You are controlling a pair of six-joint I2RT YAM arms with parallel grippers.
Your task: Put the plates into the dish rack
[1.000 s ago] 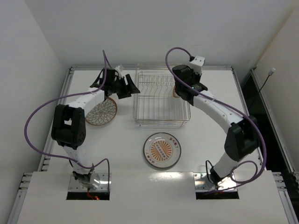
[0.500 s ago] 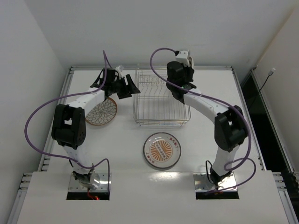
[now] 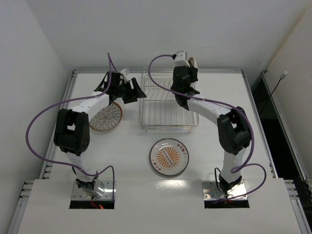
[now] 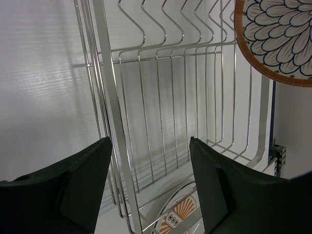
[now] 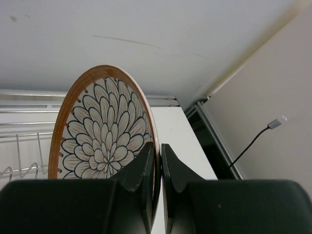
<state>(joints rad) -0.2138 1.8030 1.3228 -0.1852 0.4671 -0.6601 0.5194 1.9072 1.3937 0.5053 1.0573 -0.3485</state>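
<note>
A petal-pattern plate stands on edge in the air, and my right gripper is shut on its rim. Seen from above, this plate hangs over the back right corner of the dish rack, with the right gripper beside it. The left wrist view catches the same plate above the tines. My left gripper is open at the rack's left rim, the rim wire running between its fingers. A second petal plate lies flat left of the rack. The sunburst plate lies in front of it.
The rack's upright tines run along its back half. Purple cables loop off both arms. Metal rails frame the table's edges. A dark gap runs along the right side.
The right arm has swung left and back, carrying the plate from the rack's right side up over its back right corner. The left arm has stayed still.
</note>
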